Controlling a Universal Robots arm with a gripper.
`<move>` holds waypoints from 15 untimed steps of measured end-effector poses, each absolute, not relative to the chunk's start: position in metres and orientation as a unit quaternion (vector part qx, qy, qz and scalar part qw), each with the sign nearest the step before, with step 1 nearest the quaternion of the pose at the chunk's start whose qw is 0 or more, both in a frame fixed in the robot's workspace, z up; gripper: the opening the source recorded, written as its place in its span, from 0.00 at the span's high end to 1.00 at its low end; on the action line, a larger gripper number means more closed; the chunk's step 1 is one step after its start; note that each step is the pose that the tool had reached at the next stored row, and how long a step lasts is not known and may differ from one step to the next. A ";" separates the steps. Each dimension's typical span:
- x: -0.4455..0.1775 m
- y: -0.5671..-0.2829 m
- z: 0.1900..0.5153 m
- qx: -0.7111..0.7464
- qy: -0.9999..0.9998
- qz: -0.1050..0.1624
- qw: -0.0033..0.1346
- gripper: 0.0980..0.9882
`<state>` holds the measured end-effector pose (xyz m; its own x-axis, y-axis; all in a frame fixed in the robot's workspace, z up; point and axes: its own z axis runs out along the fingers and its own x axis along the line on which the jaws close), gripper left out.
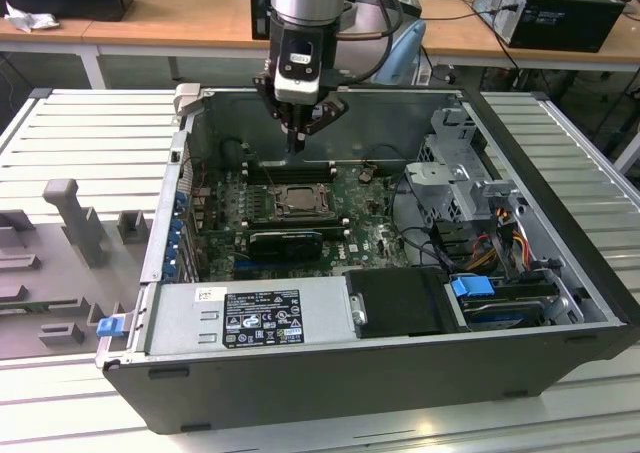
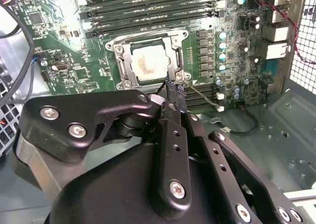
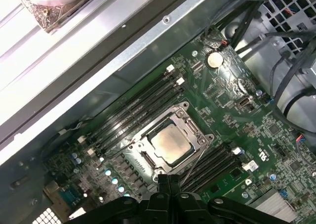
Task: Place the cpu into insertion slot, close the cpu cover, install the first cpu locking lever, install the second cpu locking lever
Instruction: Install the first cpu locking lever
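One open computer case [image 1: 330, 373], green circuit board [image 1: 375, 235] inside. One gripper [image 1: 295, 148], fingers pressed together on nothing, hanging over the memory slots [image 1: 290, 171] just beside the insertion slot [image 3: 183, 107]. One cpu cover [image 3: 193, 128], lying flat on the slot. One cpu [image 3: 170, 144], seated in the slot, showing through the cover's window.

— Where's the cpu [image 3: 170, 144]?
— Flat in the insertion slot [image 3: 181, 108] on the green board, pale silvery top up.
— And the cpu cover [image 3: 193, 128]?
— Down over it, chip showing through its window. One thin locking lever [image 3: 193, 165] angles off a corner.
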<state>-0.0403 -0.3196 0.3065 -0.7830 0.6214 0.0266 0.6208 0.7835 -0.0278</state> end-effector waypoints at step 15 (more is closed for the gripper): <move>-0.040 -0.320 0.306 -0.258 -0.966 0.010 0.016 0.99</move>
